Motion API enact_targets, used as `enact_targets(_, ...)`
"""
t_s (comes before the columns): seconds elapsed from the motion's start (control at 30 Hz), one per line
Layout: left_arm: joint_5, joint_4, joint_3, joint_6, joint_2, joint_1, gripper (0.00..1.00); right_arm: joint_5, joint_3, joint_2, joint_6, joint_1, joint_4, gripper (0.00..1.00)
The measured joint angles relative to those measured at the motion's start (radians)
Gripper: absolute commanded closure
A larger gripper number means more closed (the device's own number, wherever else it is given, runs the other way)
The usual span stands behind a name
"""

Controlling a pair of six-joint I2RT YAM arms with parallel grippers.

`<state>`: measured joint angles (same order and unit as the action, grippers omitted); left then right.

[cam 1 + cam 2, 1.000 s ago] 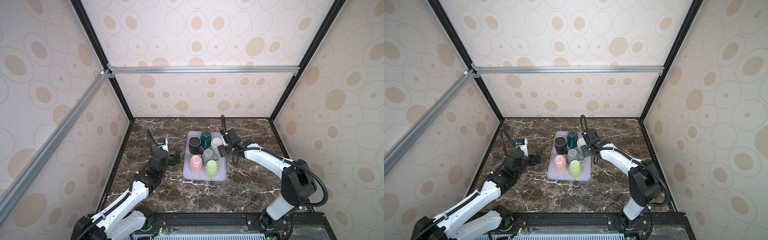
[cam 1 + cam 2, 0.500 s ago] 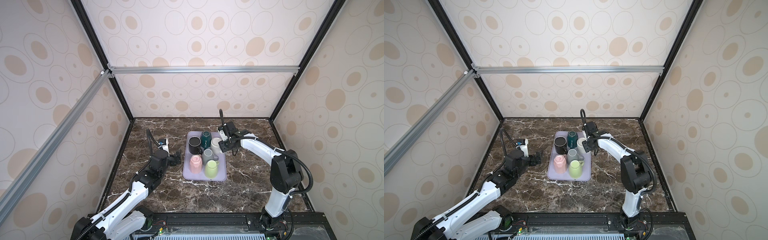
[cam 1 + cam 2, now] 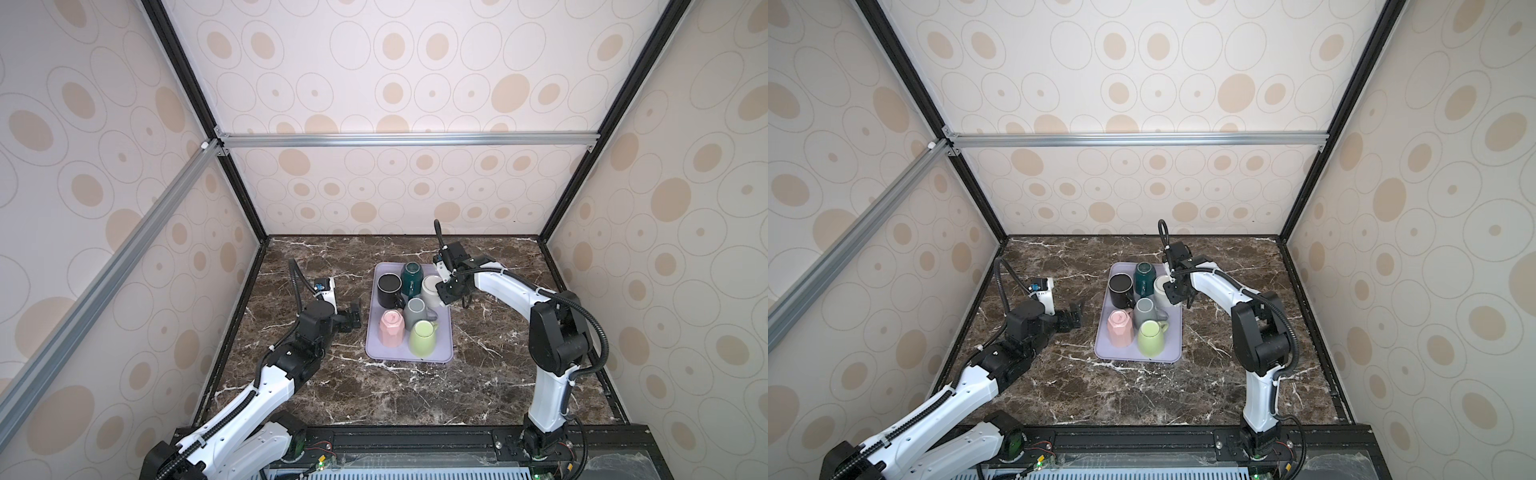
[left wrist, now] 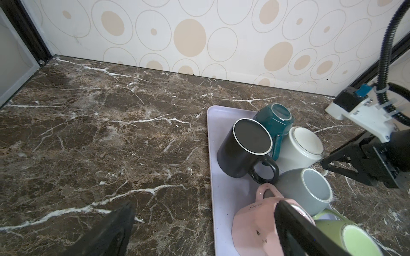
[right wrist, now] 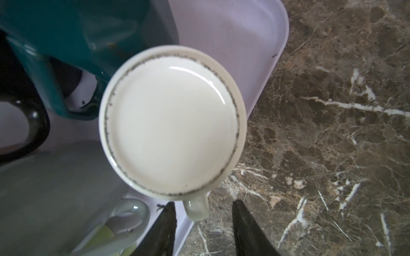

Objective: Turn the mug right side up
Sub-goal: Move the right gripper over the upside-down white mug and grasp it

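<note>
Beige-oval wallpaper lines the walls of the enclosure, and a dark brown marble table (image 3: 415, 395) forms its floor. Near the middle of the table lies a lavender tray (image 3: 390, 353) carrying 6 mugs packed close together.

The white mug (image 5: 173, 119) stands upside down at the tray's far right corner, its flat base facing up with a thin dark ring around the rim of the base. Its handle (image 5: 197, 208) sticks out over the tray's right edge. The teal mug (image 3: 411, 274) stands just beside it on the far side, also base up, and the black mug (image 3: 389, 286) sits base up at the far left of the tray. The grey mug (image 3: 414, 311) is in the middle, just in front of the white mug. The pink mug (image 3: 390, 328) and the green mug (image 3: 423, 336) fill the near end, side by side.

The right gripper (image 5: 203, 202) is low at the tray's right edge, its 2 fingers (image 5: 166, 223) on either side of the white mug's handle. The jaws are partly apart, with a visible gap on each side of the handle, so nothing is clamped.

The left gripper (image 3: 354, 318) hovers over the bare table just left of the tray, near the pink mug, with its jaws spread wide and holding nothing.
</note>
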<state>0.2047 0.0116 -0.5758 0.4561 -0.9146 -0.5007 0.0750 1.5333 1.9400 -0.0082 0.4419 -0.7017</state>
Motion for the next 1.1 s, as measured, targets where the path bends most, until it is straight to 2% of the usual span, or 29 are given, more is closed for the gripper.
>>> enact_targets(0.27,0.006,-0.003,0.012,0.0,0.011,0.0,0.02,0.021,0.029,0.04,0.0,0.0,-0.034,0.56)
enact_targets(0.37,0.007,-0.003,0.015,0.0,0.013,0.0,0.02,0.02,0.034,0.046,0.001,0.0,-0.038,0.62)
enact_targets(1.03,0.02,-0.006,0.058,0.002,0.054,0.0,0.02,0.023,0.104,0.098,-0.002,0.0,-0.087,0.63)
enact_targets(1.1,0.021,-0.006,0.06,0.002,0.054,0.0,0.02,0.023,0.107,0.105,-0.004,0.0,-0.092,0.7)
